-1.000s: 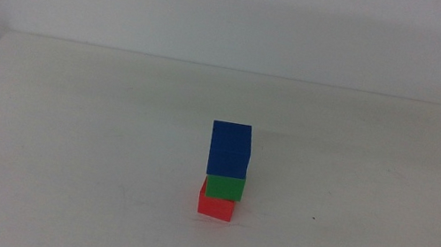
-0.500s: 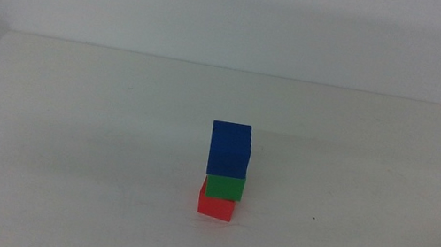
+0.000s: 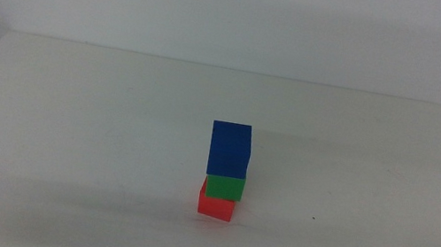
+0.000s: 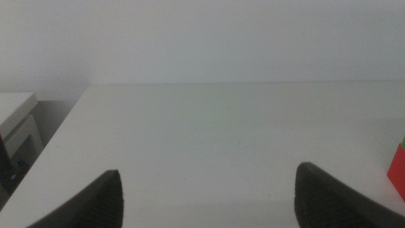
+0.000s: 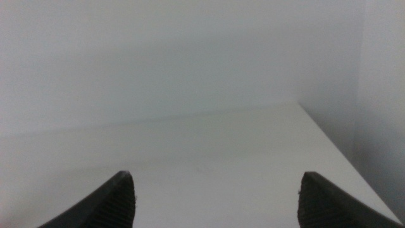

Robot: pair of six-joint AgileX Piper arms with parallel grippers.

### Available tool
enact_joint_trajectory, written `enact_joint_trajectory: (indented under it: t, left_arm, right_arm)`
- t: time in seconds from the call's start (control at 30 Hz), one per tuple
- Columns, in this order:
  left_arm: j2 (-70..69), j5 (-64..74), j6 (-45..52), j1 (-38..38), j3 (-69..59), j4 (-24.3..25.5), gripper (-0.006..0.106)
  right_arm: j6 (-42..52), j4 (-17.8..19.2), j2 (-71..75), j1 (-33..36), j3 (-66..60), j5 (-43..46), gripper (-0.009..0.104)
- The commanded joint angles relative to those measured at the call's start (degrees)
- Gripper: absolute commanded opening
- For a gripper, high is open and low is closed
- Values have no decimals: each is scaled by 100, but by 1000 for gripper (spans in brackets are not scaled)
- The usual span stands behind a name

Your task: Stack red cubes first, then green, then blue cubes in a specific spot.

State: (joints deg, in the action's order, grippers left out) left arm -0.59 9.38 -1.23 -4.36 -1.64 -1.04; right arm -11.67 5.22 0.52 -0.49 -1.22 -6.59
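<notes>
My left gripper [image 4: 205, 196] hangs low over the white table [image 3: 69, 116] with its two dark jaws spread wide and nothing between them, only bare tabletop. In the middle view just a dark tip of it shows at the bottom left corner, well apart from the cubes. My right gripper [image 5: 215, 199] is likewise spread wide and holds nothing; it looks out over the far right end of the table toward the wall and does not appear in the middle view.

The three cubes stand as one tower near the middle of the table, slightly toward the near edge. The red cube [image 3: 216, 206] sits on the tabletop, the green cube [image 3: 225, 187] rests on top of it, and the blue cube [image 3: 230, 149] tops the stack. The tower stands upright, the blue cube's faces roughly in line with the green one below. In my left wrist view a sliver of the red cube and green above it shows at the frame's edge.
</notes>
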Motion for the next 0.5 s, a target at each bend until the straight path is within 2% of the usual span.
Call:
enact_joint_trajectory:
  t: [0.0, 0.17, 0.3, 0.47]
  left_arm:
    - [-144, -405, -61, -10, 14, 7, 91]
    - [-142, -421, -61, -10, 14, 7, 91]
    - [-142, -402, -61, -10, 14, 7, 91]
    - [-136, -397, -61, -10, 14, 7, 91]
  right_arm:
    - [73, -24, 130, -32, 55, 820, 66]
    - [73, -24, 130, -38, 60, 842, 66]
    - [73, -24, 130, -38, 60, 272, 66]
    - [73, -24, 130, -38, 60, 227, 66]
